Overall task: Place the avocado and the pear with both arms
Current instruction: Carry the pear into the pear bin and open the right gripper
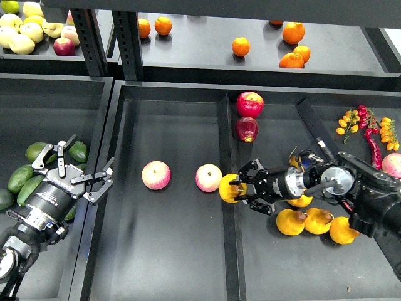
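While right jaws (240, 189) clamp pear (228, 188), left jaws (94, 180) gape.

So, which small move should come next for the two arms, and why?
Probably carry the pear right, over the right bin, and keep the open left gripper still, since it holds nothing above the left bin, while the right gripper already closes on the pear.

— What's standing around us here?

— Black metal shelving (188, 251), its trays sitting side by side, split by a raised divider (229, 188).

— And up at twelve o'clock?

— An upper shelf (200, 44) is running across, with a dark upright post (88, 37) rising at eleven. Overhead light is glinting off the tray floors.
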